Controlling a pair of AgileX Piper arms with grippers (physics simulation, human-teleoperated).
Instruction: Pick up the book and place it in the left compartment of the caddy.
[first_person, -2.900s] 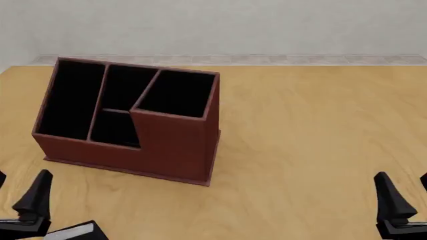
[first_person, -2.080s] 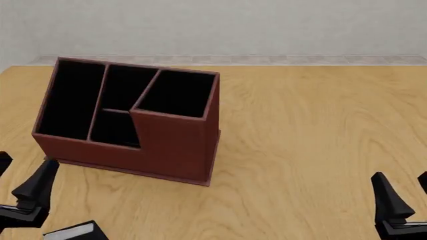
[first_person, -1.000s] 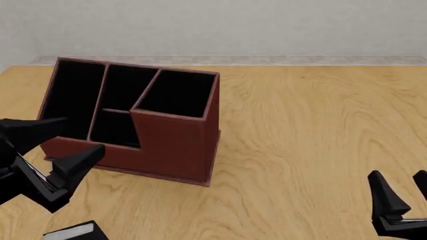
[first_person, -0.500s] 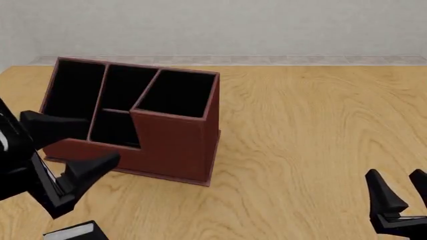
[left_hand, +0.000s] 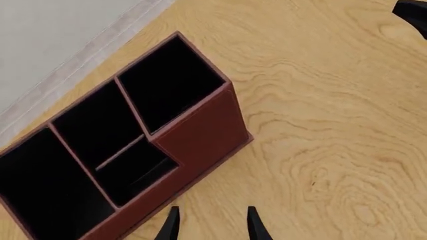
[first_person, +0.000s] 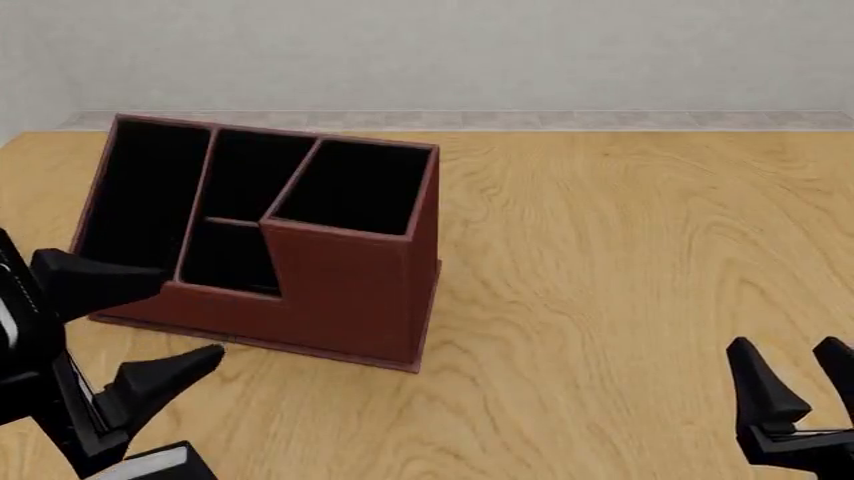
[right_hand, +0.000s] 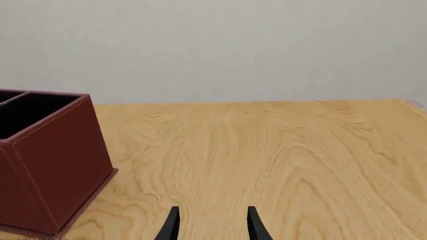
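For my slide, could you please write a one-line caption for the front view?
Left gripper, fingers open, hovers before the caddy; the book lies at the table's near edge.

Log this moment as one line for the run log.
left gripper: open, empty, near caddy front | right gripper: open, idle | book: on table, not picked | left compartment: empty

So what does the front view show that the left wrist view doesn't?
Only the front view shows the book, at its bottom edge beside the open left gripper, and more than the tips of both grippers, the right gripper open too. Only the left wrist view looks straight down into the caddy's left compartment and shows just the left fingers and a tip of the right gripper. Both show the caddy on the wooden table.
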